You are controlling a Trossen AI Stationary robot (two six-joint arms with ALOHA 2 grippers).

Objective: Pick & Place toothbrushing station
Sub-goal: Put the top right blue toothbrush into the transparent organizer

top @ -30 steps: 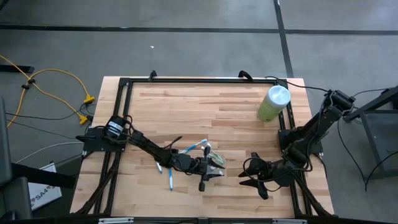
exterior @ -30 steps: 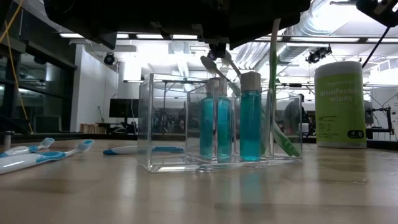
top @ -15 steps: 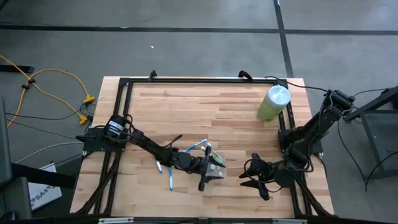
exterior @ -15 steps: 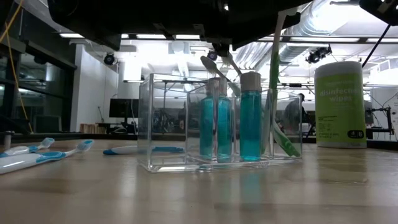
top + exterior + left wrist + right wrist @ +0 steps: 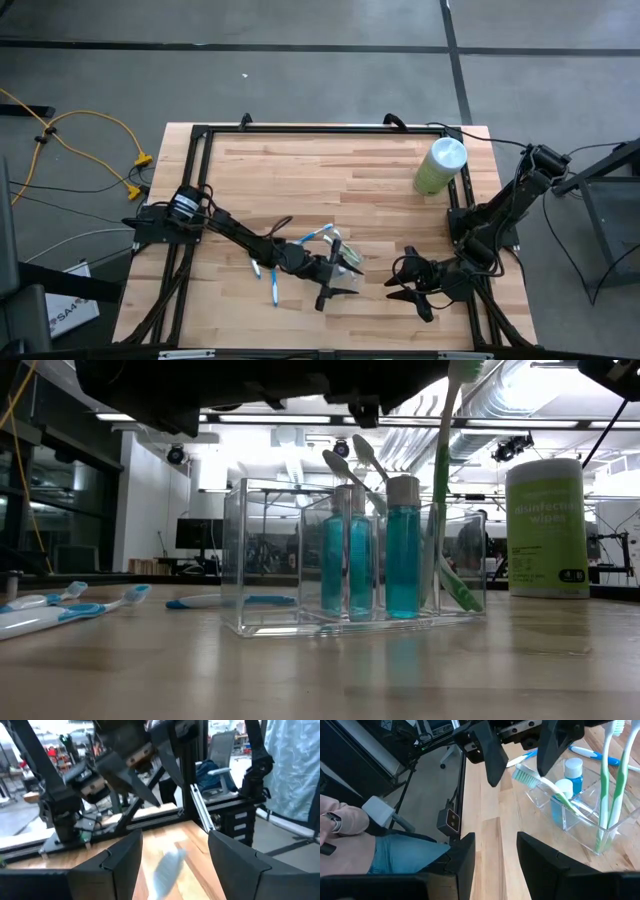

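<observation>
The clear toothbrushing station (image 5: pixel 350 560) stands on the wooden table toward its near edge. It holds teal bottles (image 5: pixel 403 550) and green toothbrushes (image 5: pixel 443 480), which stand upright in its right end. Another green brush (image 5: pixel 540 782) leans across it, head up. My left gripper (image 5: pixel 520 750) hangs open just above the station (image 5: pixel 348 262). Its fingers stand on either side of that brush head (image 5: pixel 167 867) and touch nothing. My right gripper (image 5: pixel 403 287) waits open to the right of the station, with nothing between its fingers.
Blue-and-white toothbrushes (image 5: pixel 272 283) (image 5: pixel 215 601) lie loose on the table left of and behind the station. A tall pale-green wipes cylinder (image 5: pixel 440 165) stands at the far right. A black frame (image 5: pixel 300 130) rims the table. A person's sleeve (image 5: pixel 340 820) shows beyond the table.
My left gripper has opened and let go of a green toothbrush, which now stands in the station's right end with its head showing. The gripper has tipped upward, away from the station's top.
</observation>
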